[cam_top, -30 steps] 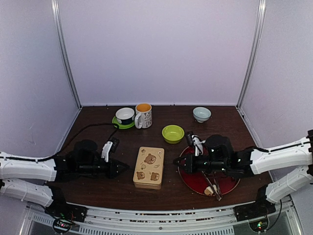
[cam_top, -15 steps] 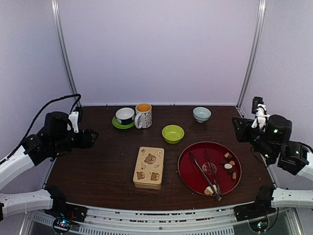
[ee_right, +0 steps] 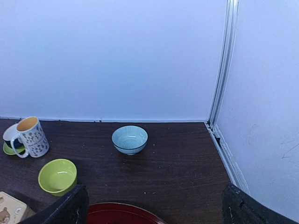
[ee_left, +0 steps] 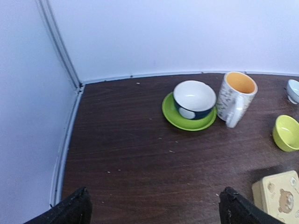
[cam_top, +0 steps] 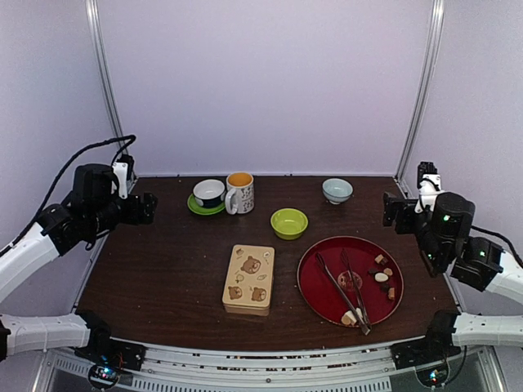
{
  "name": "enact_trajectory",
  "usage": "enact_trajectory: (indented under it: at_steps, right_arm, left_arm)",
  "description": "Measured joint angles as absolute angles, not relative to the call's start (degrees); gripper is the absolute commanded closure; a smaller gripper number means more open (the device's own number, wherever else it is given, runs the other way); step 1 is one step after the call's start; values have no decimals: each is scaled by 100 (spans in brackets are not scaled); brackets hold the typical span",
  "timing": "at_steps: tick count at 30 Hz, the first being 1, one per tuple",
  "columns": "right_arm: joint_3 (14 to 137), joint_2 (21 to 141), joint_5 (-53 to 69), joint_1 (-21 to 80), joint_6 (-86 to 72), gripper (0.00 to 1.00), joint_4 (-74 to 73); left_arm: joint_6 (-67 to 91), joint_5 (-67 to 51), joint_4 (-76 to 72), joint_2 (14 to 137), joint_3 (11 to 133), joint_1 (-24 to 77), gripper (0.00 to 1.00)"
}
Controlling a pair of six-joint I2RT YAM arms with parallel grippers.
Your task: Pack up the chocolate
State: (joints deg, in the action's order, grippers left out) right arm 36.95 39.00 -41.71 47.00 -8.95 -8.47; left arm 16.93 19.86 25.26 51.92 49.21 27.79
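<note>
Several small pieces of chocolate (cam_top: 382, 275), white, tan and dark, lie on the right side of the red plate (cam_top: 315, 290). One more pale piece (cam_top: 350, 318) lies at the plate's front edge, beside the metal tongs (cam_top: 343, 287). A cream tin with bear pictures (cam_top: 249, 278) lies shut at the table's middle. My left gripper (cam_top: 145, 208) (ee_left: 156, 210) hangs open and empty above the far left of the table. Over the far right, my right gripper (cam_top: 395, 213) (ee_right: 156, 207) is also open and empty, with only bare table below it.
Along the back stand a dark cup on a green saucer (cam_top: 209, 194) (ee_left: 190, 105), a patterned mug (cam_top: 240, 193) (ee_left: 236, 96), a lime bowl (cam_top: 289, 223) (ee_right: 57, 176) and a pale blue bowl (cam_top: 337, 190) (ee_right: 129, 139). Booth walls close in both sides and the back.
Both arms have lifted away from the table's middle, the left from beside the tin and the right from over the plate, out to the sides. Both grippers have gone from shut to open.
</note>
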Motion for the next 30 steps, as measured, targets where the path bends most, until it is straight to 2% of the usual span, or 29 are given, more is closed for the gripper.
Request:
enact_trajectory:
  at_steps: [6,12,15,21,30]
  right_arm:
    - [2871,4051,-3658,3760,-349,0,121]
    - [2613,4224,-2058,1721,-427,0,915]
    - [2412,4469,-1345,1083,-469,1,1470]
    - [1817,5004,-832,891,-329,1,2589]
    - [1400,5951,-707,657,-34,1,4466]
  left_arm:
    - [1667,1861,2091,5537,4904,1649,2]
    - [1406,2056,1068,5660,4390,1168,2]
    - [1055,2252,462,5721,3999,1092,2]
    - [539,2602,-473,6198,3728,998,3]
    - [62,2283,-2499,6589,2368,539,3]
